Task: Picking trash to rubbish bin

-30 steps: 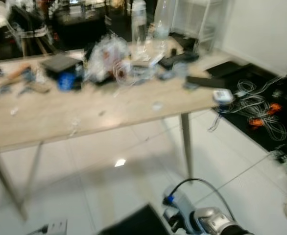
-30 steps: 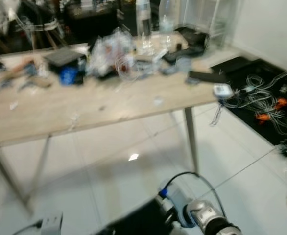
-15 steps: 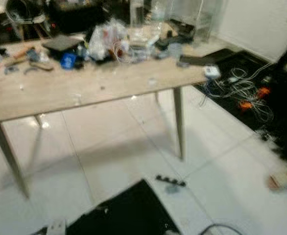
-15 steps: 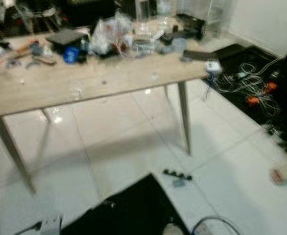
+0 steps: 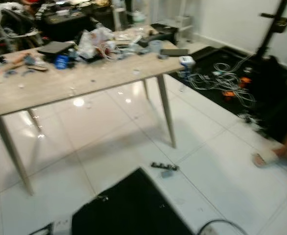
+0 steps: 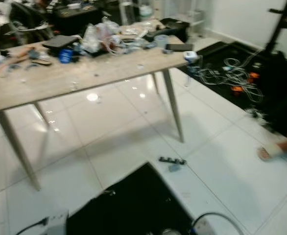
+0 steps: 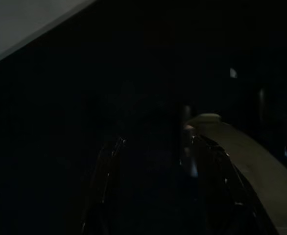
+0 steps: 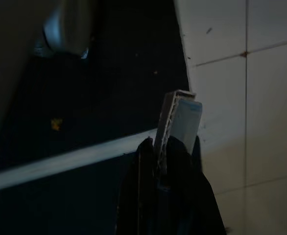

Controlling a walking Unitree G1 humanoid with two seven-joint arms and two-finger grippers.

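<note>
Clamped between the 2 black fingers of the right gripper (image 8: 164, 161) is a flat, pale rectangular piece of trash (image 8: 179, 125), seen edge-on in the right wrist view above a dark mat and white floor tiles; what the piece is made of cannot be told in the dim light, though it looks like thin card or a small packet. The left gripper (image 7: 153, 196) is seen in near darkness in its own wrist view, and whether its fingers are parted or closed cannot be told; a pale curved strip is seen beside it.

Ahead, a long wooden table (image 5: 45, 88) on slim metal legs is seen at the far left, strewn with clutter: a crumpled clear plastic bag (image 5: 90, 40), a blue object (image 5: 61, 61), a dark flat box (image 5: 54, 47) and a white device (image 5: 186, 60) at the right corner; a black mat (image 5: 129, 208) lies on the near floor, with a small black power strip (image 5: 164, 167) just beyond it; tangled cables (image 5: 222, 78) lie on a dark floor area at the far right; a person's foot in a pale slipper (image 5: 266, 156) is seen at the right edge.
</note>
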